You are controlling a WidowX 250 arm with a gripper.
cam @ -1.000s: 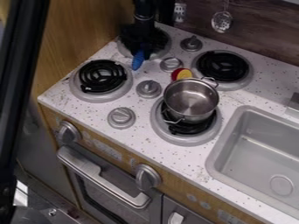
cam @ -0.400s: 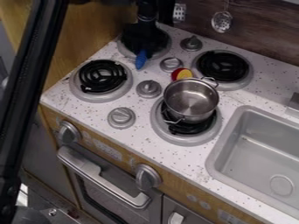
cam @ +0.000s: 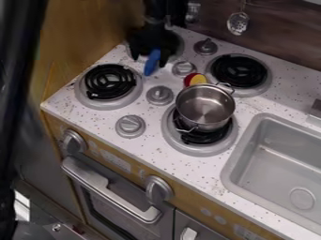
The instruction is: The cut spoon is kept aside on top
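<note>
Listing, item one: the cut spoon (cam: 151, 63), of which I can see one slim part, plain blue, longer than it is wide and rounded at its lower end. It lies at a slant, its lower end toward the near side of the far-left burner (cam: 176, 52) and its upper part lost in the black of my gripper (cam: 149, 60). Whether it rests on burner or counter (cam: 65, 96), I cannot tell. Item two: my pincer, black, two fingers, set apart, one to either side of the blue piece; I cannot make out either finger pressing on it. Item three: my arm (cam: 155, 11), black, entering at the view's top edge, left of centre, hanging nearly straight down, with the gripper lowermost, fingertips pointing down at the burner's near edge. Near at hand: a grey knob (cam: 184, 69), just beside the fingertips, on the pale speckled counter.
</note>
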